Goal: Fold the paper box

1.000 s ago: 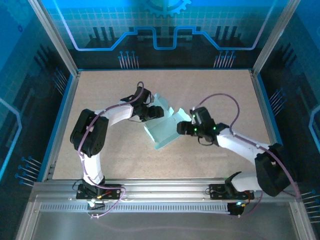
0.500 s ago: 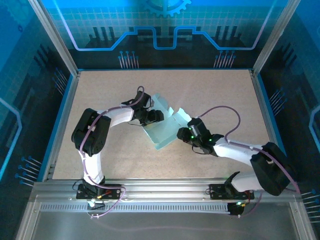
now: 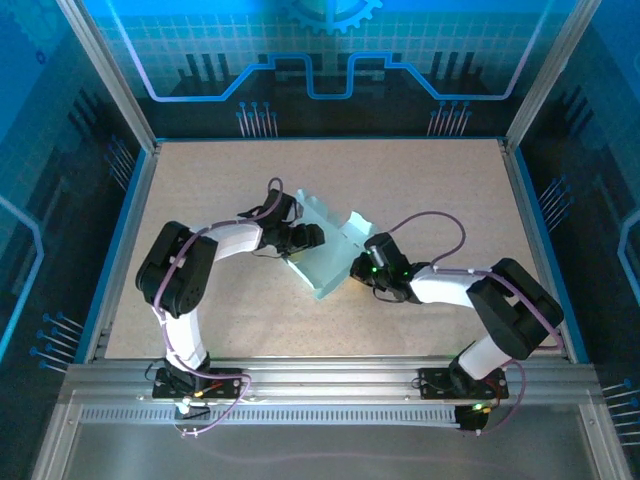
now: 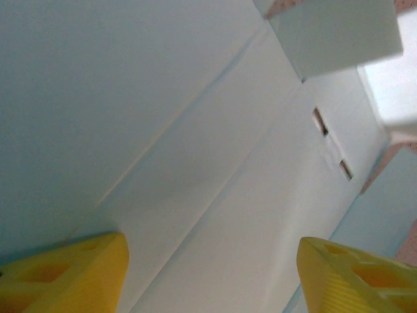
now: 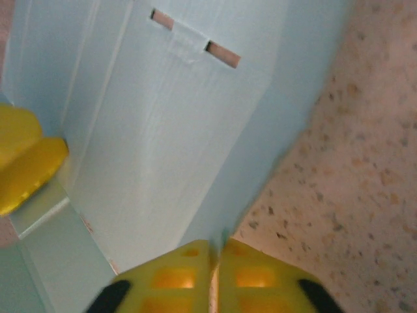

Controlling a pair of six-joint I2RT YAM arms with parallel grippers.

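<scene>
**Inspector:** Location of the paper box (image 3: 322, 262)?

**Assessor:** Near the middle of the counter (image 3: 200, 180), well away from all 4 edges. It is partly formed. The base panel lies on the surface, and the panel toward the far edge appears raised, with a small flap at its right end.

**Inspector:** Left gripper (image 3: 308, 238)?

**Assessor:** At the box's left side, reaching over the base. In the left wrist view its fingers (image 4: 71, 270) stand wide apart, with pale card and crease lines spanning the gap. Contact with the card cannot be confirmed. My judgement is that it sits there to pin the base or back up a wall while the other arm works.

**Inspector:** Right gripper (image 3: 358, 268)?

**Assessor:** At the box's right edge. In the right wrist view the fingers (image 5: 172, 277) are pressed together, and a thin card edge runs down into the seam between them. I judge them clamped on that side flap, low to the counter, so the flap can be swung up about its crease.

**Inspector:** Anything further?

**Assessor:** 2 small slots (image 5: 222, 55) show in the panel ahead of the right gripper, likely for locking tabs. A yellow finger, probably the left gripper's, appears at the left of that view, so the 2 arms are working close together. Folding is underway but not complete.
</scene>
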